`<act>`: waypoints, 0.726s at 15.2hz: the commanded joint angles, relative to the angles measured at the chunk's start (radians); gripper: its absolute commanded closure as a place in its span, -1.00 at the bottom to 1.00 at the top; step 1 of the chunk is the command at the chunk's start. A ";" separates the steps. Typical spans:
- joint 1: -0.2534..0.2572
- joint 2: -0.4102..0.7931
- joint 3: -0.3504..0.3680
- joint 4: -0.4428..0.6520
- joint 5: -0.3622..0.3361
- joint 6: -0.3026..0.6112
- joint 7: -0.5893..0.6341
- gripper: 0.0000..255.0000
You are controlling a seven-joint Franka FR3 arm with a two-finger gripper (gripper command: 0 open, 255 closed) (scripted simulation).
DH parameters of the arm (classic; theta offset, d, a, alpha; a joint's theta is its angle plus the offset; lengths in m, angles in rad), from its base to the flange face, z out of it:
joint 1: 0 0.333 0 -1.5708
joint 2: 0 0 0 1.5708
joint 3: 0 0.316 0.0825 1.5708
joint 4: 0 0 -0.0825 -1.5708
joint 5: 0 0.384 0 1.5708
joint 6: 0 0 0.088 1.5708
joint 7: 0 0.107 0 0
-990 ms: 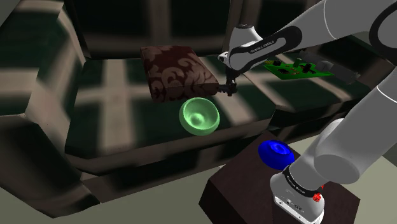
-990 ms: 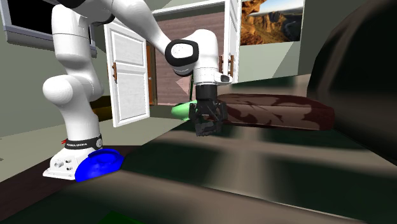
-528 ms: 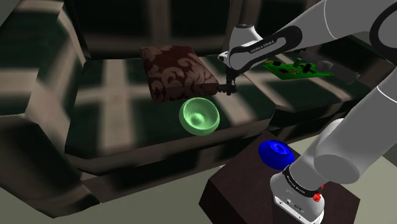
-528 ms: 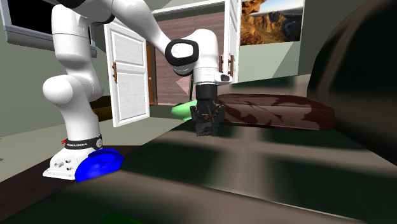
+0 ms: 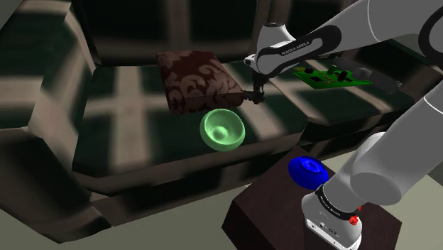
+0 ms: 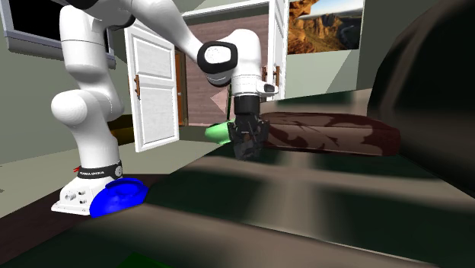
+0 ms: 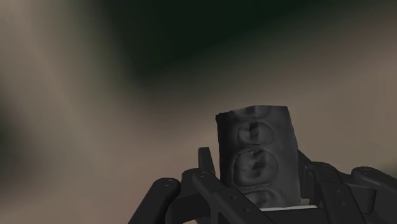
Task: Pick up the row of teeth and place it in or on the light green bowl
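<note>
In the wrist view a dark grey row of teeth (image 7: 257, 153) stands clasped between my black fingers, with my gripper (image 7: 254, 197) shut on it. The shoulder view has my gripper (image 5: 250, 97) hanging just above the couch seat, beside the patterned cushion (image 5: 197, 79) and up and to the right of the light green bowl (image 5: 223, 128), which lies tilted on the seat. In the second exterior view my gripper (image 6: 247, 145) is slightly above the seat, and a sliver of the green bowl (image 6: 219, 132) peeks out behind it.
A green circuit board (image 5: 326, 77) lies on the seat at the shoulder view's right. A blue bowl (image 5: 307, 171) sits on the dark stand (image 5: 270, 213) by the arm's base. The couch backrest (image 5: 184, 28) rises behind the cushion.
The fingers have closed on the row of teeth, and the hand has risen a little off the seat with it.
</note>
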 commanded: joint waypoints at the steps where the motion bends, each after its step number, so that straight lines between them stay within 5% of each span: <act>1: 0.000 -0.016 0.000 0.012 0.000 -0.028 -0.004 1.00; 11: 0.004 -0.082 0.006 0.083 0.000 -0.164 -0.015 1.00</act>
